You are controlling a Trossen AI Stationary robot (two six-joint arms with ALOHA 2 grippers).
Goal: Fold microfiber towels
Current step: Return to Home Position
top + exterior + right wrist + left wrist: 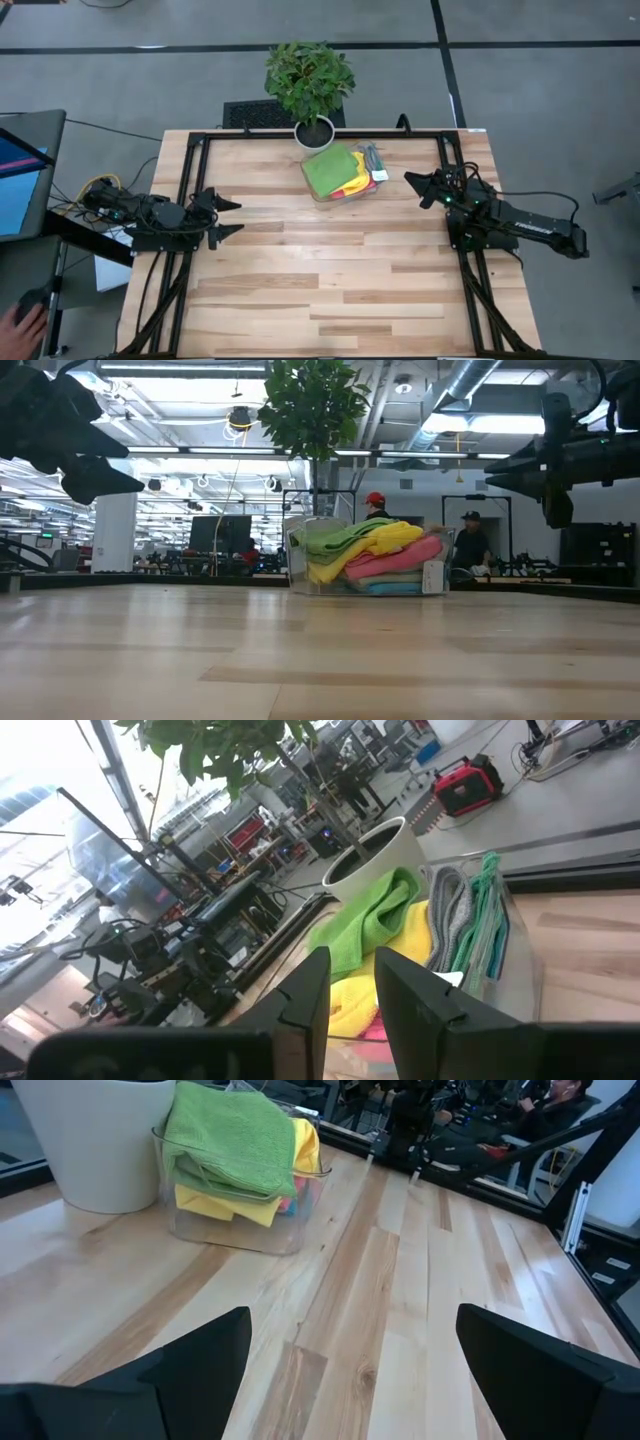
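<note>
The microfiber towels [338, 174] lie piled in a clear plastic tray [378, 183] at the table's far middle. A green one is on top, with yellow and pink under it, and grey ones with teal edging [470, 920] stand on edge along one side. The pile also shows in the low view [368, 550] and the left wrist view [235, 1140]. My left gripper [229, 217] hovers open above the table's left side, pointing toward the right edge. My right gripper [416, 187] hovers at the right, pointing toward the tray, its fingers [300, 995] a narrow gap apart with nothing between them.
A potted plant in a white pot [314, 132] stands right behind the tray at the far edge. Bare wooden tabletop [330, 280] spreads between the arms and toward the near edge. A person's hand [20, 322] and a screen [15, 180] are left of the table.
</note>
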